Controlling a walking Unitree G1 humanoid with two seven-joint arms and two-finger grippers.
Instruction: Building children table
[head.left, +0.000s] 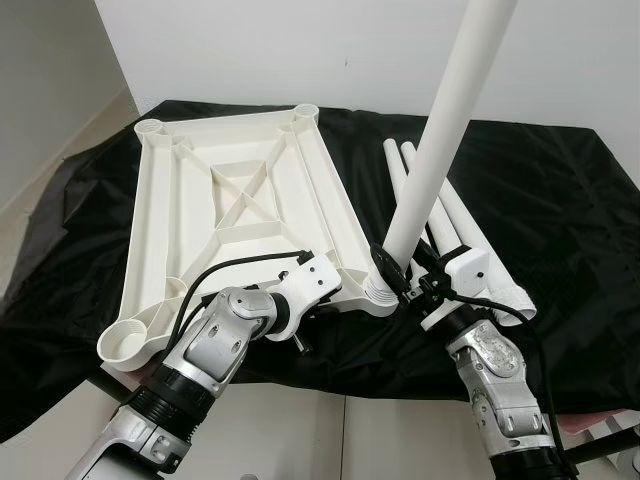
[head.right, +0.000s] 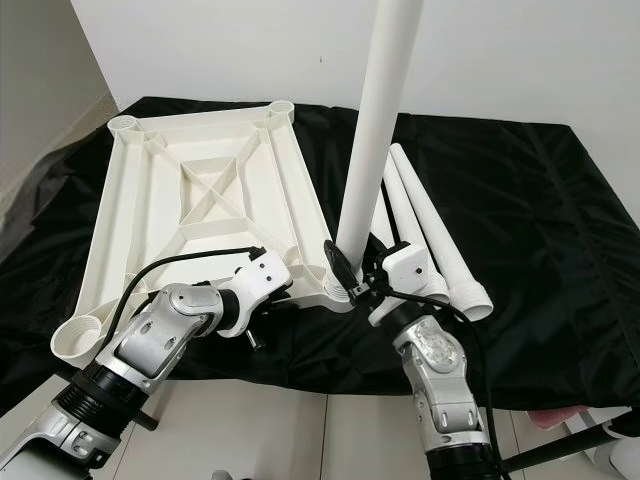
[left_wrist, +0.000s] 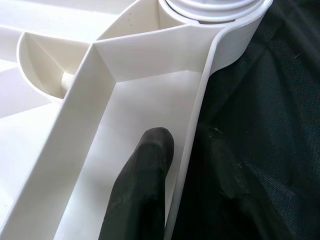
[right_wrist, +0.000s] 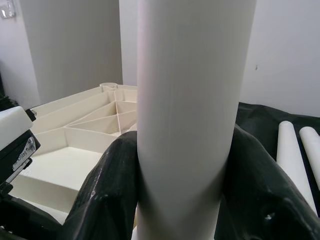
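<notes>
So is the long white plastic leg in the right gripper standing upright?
Roughly upright, leaning slightly. The long white plastic leg rises from the near corner socket of the upturned white tabletop, clamped low by the right gripper.

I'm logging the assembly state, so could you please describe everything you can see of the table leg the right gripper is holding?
The table leg is a long, smooth white tube, plastic by its look, standing nearly upright and leaning slightly. Its lower end sits in the near corner socket of the upturned white tabletop, which lies on a black cloth. The right gripper is closed around it low down, one black finger on each side.
</notes>
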